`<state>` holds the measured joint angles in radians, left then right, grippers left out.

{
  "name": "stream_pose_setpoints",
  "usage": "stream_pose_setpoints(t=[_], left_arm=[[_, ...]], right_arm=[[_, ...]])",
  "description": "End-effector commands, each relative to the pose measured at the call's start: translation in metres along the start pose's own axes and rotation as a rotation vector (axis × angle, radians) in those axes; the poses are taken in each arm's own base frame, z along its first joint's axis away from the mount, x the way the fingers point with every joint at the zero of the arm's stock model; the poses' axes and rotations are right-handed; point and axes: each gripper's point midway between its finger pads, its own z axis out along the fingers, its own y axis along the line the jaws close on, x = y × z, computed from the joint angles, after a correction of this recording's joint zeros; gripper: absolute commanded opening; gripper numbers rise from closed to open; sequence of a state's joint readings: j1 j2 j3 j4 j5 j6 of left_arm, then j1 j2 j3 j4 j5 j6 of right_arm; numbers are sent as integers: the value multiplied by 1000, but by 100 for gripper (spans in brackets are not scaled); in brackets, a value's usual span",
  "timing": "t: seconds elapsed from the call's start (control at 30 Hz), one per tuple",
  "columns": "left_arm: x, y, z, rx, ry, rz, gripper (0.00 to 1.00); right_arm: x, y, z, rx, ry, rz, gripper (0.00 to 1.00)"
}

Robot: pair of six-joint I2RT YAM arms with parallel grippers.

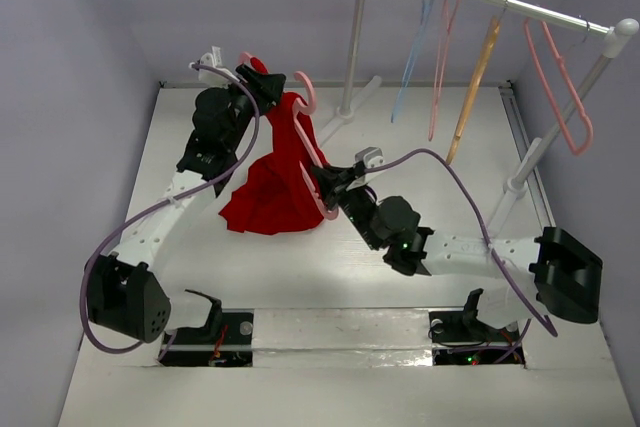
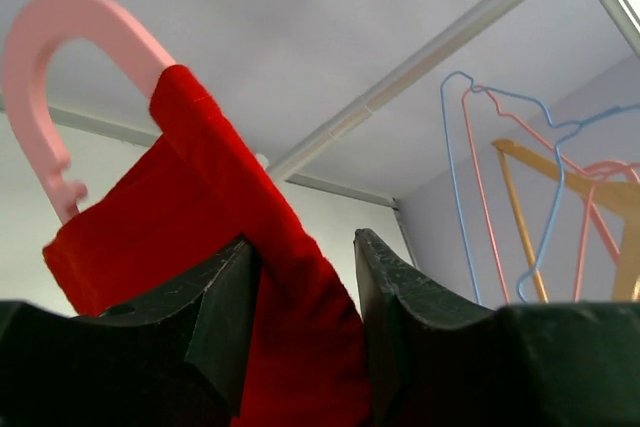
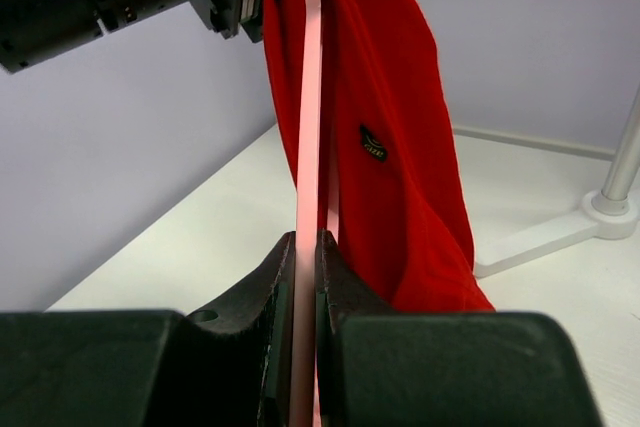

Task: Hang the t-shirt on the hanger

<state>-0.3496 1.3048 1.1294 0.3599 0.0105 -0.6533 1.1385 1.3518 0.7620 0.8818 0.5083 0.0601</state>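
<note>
Low centre of the right wrist view, the right gripper [image 3: 305, 247] pinches the hanger [image 3: 309, 97]; the t-shirt [image 1: 272, 187] hangs bunched along it, centre-left of the top view; beyond, the left gripper [image 2: 305, 277] is still part open around its upper cloth. Roughly halfway, I judge: shoulders not yet spread
</note>
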Motion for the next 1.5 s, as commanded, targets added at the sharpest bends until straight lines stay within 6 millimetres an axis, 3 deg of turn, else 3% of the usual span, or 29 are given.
stream_pose_setpoints(t=[0.0, 0.13, 0.27, 0.43, 0.67, 0.83, 1.17, 1.23, 1.47], left_arm=[[8, -30, -19, 123, 10, -26, 36], [19, -42, -36, 161, 23, -46, 35], [27, -40, -47, 160, 34, -55, 54], [24, -40, -44, 142, 35, -46, 65], [27, -41, -29, 141, 37, -66, 67], [22, -43, -23, 146, 5, -105, 65], [14, -26, -19, 75, -61, -196, 70], [17, -27, -17, 79, -47, -201, 69], [20, -28, -18, 108, -57, -217, 43]], right_arm=[[-48, 12, 17, -5, -140, 72, 0], [-48, 12, 25, 19, -145, 78, 0], [-54, 10, 31, 36, -161, 85, 0], [-54, 12, 29, 17, -159, 92, 0], [-51, 20, 28, -33, -143, 68, 0], [-39, 26, 26, -76, -113, 35, 0], [-31, 21, 18, -85, -116, 10, 0], [-32, 22, 19, -89, -115, -24, 0], [-32, 28, 21, -110, -119, -79, 0]])
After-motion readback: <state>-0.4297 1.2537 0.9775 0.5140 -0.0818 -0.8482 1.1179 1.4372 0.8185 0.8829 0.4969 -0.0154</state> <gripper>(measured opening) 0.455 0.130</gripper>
